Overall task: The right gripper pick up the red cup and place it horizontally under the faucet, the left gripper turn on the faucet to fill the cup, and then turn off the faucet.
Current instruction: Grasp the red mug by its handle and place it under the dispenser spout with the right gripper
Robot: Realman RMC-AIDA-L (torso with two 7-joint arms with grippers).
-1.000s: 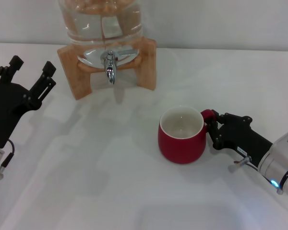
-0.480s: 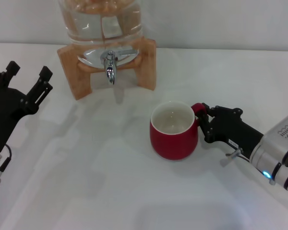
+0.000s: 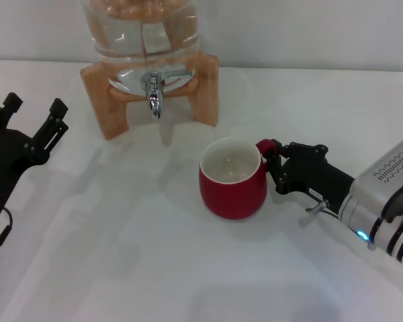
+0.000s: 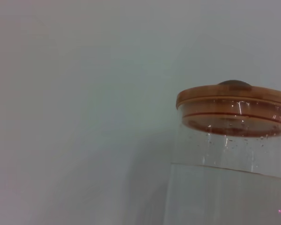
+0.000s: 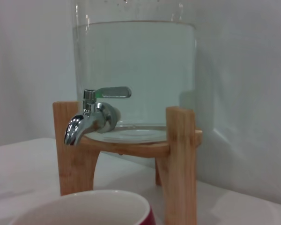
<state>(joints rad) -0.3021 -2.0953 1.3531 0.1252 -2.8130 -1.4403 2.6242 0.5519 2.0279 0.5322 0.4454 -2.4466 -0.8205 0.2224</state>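
Since a second ago the red cup (image 3: pixel 233 180) has slid left and toward the jar, carried upright by the right pincer (image 3: pixel 277 166), which I see clamped on its handle. It sits on the white counter (image 3: pixel 154 255), in front and right of the faucet (image 3: pixel 153 90), well short of the spout. My right wrist view shows the faucet's lever lying level and only the cup's rim (image 5: pixel 86 208); the left wrist view alone shows the jar's wooden lid (image 4: pixel 233 101). One cup, one faucet, one jar (image 3: pixel 142 33) on one wooden stand (image 3: pixel 205 90). The left pincer (image 3: pixel 32 118) hovers spread wide at far left, holding nothing.
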